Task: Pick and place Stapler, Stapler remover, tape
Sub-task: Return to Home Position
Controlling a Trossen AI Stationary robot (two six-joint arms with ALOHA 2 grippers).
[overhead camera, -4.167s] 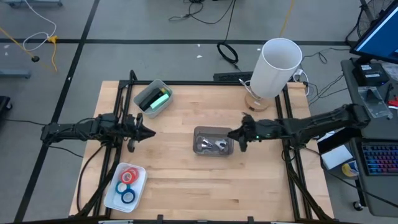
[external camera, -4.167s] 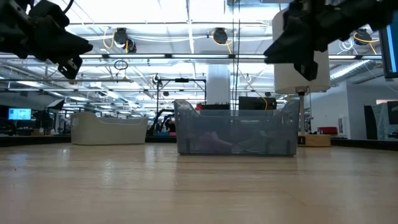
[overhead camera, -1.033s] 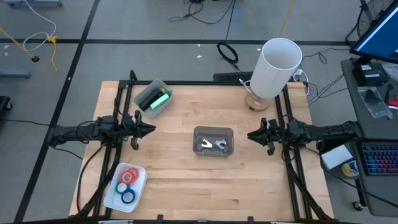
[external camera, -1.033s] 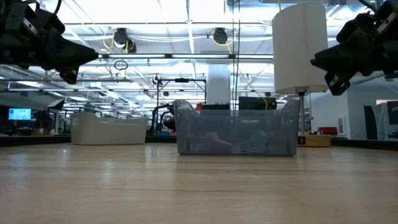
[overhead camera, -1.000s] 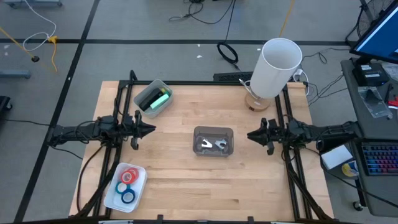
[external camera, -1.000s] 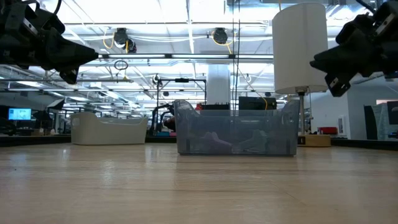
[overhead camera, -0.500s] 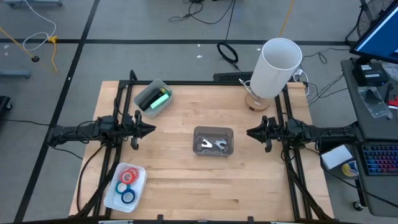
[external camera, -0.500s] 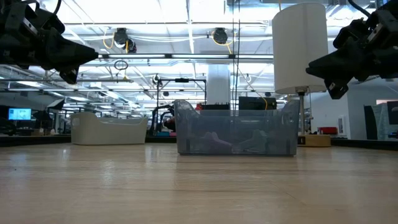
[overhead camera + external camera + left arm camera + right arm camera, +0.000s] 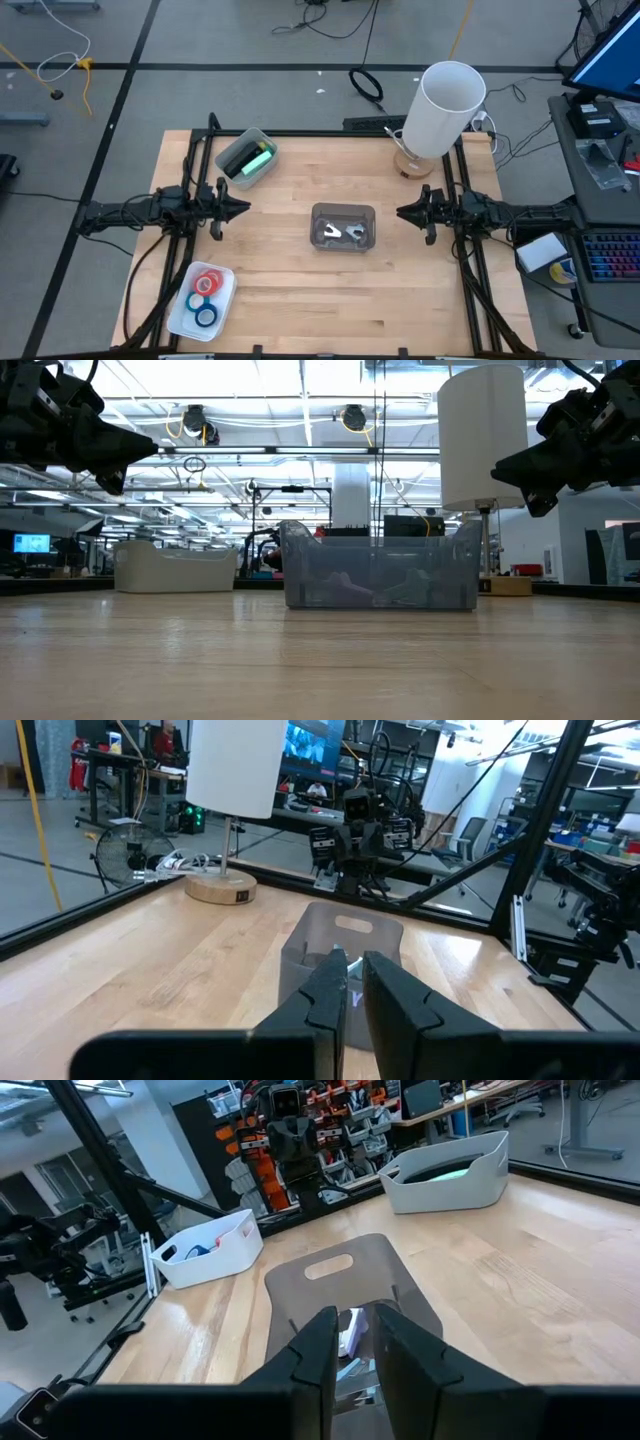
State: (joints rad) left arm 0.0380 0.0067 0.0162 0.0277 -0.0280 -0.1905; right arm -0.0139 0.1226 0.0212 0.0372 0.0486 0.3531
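The mint-green stapler (image 9: 258, 160) lies in a grey bin (image 9: 232, 178) at the table's far left. The metal stapler remover (image 9: 340, 234) lies in a clear bin (image 9: 343, 209) at the table's middle. Red and blue tape rolls (image 9: 205, 295) lie in a white tray (image 9: 180, 320) at the near left. My left gripper (image 9: 247, 208) hovers shut at the left edge, pointing level toward the clear bin. My right gripper (image 9: 399, 213) hovers slightly open to the right of that bin and faces it. Neither gripper holds anything.
A tall white lamp (image 9: 450, 100) on a round wooden base (image 9: 412, 162) stands at the far right corner. Black frame rails run along the table's left and right edges. Bare wood lies between the bins and along the near edge.
My right gripper has drawn back toward the table's right edge and rolled slightly, staying above the table and slightly open. The bins have kept still, but the things in the clear bin have shifted.
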